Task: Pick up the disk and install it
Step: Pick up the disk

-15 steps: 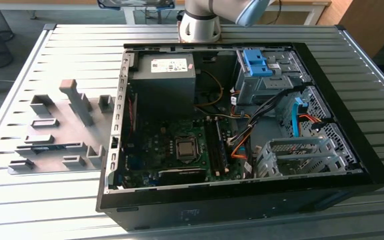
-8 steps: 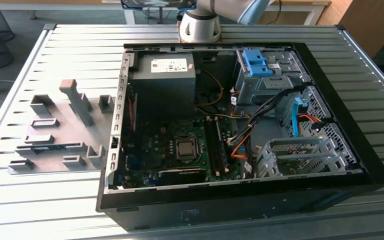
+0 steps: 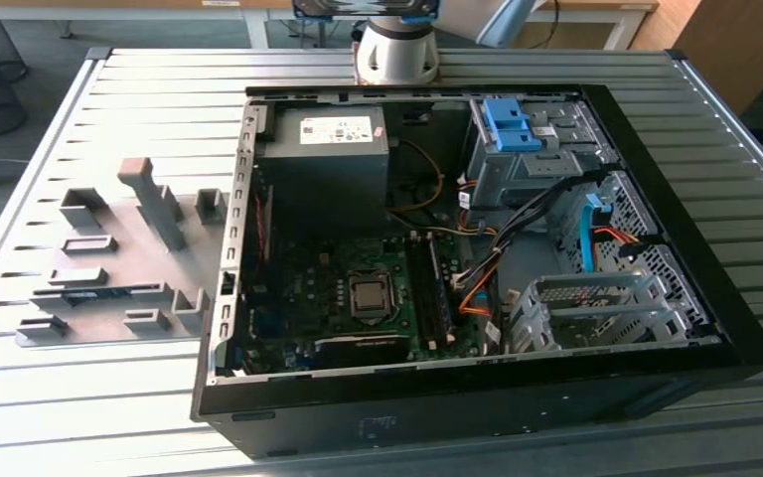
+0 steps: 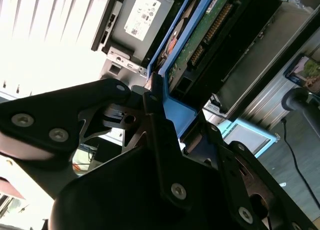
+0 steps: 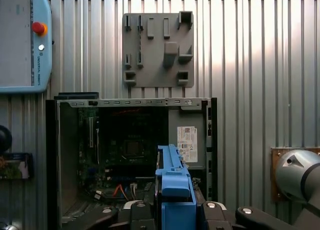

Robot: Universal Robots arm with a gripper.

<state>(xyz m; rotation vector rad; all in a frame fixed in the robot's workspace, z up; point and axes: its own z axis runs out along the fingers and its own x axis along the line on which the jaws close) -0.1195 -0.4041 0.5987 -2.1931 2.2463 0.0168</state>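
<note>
"Exterior view, biggest thing first: what do you see?"

"A slatted metal table. On it is a black computer case, lying on its side with the panel off, so the inside faces up."

"And inside the case?"

"A grey power supply sits at the far end, with the motherboard nearer the camera. At the exterior view's right there is a grey metal drive bay with a blue bracket on top. A perforated metal cage fills the near right corner. A grey fixture plate with raised blocks lies on the table just beside the case, at the exterior view's left."

"Where is the disk?"

"Off the table, in the gripper. In the second wrist view the disk shows its green circuit board, edged by the blue carrier frame. In the first wrist view that frame stands edge-on in front of the open case."

"And the gripper?"

"The gripper is clamped on the blue carrier frame, with its black fingers touching the plastic."
</note>
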